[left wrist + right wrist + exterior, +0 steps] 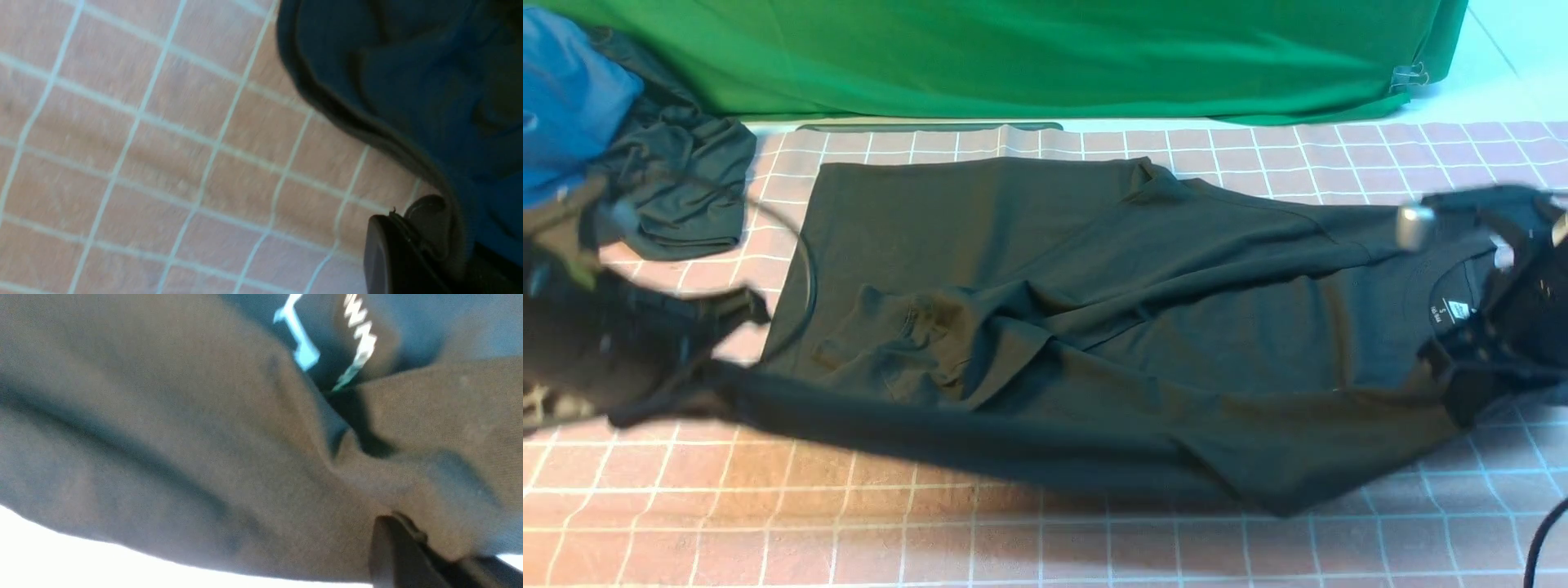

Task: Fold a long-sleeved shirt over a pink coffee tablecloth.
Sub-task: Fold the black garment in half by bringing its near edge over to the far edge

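The black long-sleeved shirt (1054,269) lies sideways across the pink coffee tablecloth (768,523), hem to the left and collar with white neck label (1454,312) to the right. Its near edge is lifted and stretched between both arms. My left gripper (698,380) is shut on the hem corner; in the left wrist view its fingers (392,253) pinch the hem (453,212). My right gripper (1454,384) is shut on the shoulder part near the collar. In the right wrist view the cloth (163,437) drapes over the gripper (441,547), and white lettering (359,343) shows.
A bright green cloth (1013,57) hangs along the back edge. A smaller dark grey-green garment (678,188) is bunched with blue cloth (564,98) at the back left. A black cable (1543,539) loops at the near right corner.
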`<action>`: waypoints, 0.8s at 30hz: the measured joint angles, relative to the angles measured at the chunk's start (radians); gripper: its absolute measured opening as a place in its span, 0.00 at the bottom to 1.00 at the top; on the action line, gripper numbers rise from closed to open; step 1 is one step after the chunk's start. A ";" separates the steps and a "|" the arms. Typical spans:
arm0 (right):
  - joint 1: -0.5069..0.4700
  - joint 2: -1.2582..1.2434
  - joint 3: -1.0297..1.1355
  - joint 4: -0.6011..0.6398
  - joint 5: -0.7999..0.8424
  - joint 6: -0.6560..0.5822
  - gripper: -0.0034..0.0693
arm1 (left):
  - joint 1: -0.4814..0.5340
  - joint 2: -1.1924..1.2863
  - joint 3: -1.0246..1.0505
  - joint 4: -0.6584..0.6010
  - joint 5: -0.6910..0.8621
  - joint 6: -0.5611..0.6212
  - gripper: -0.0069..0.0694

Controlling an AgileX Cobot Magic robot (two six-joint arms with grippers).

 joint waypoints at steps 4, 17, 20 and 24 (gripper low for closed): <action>0.000 0.079 -0.104 -0.005 0.037 0.008 0.14 | 0.010 0.145 -0.151 -0.005 0.008 -0.005 0.15; -0.054 0.388 -0.593 0.011 0.095 0.053 0.14 | 0.042 0.609 -0.775 -0.066 0.084 -0.003 0.15; -0.061 0.466 -0.709 0.017 0.096 0.053 0.14 | 0.049 0.701 -0.899 -0.072 0.089 -0.003 0.15; -0.061 0.571 -0.820 0.020 0.090 0.060 0.14 | 0.050 0.801 -1.009 -0.072 0.088 -0.015 0.15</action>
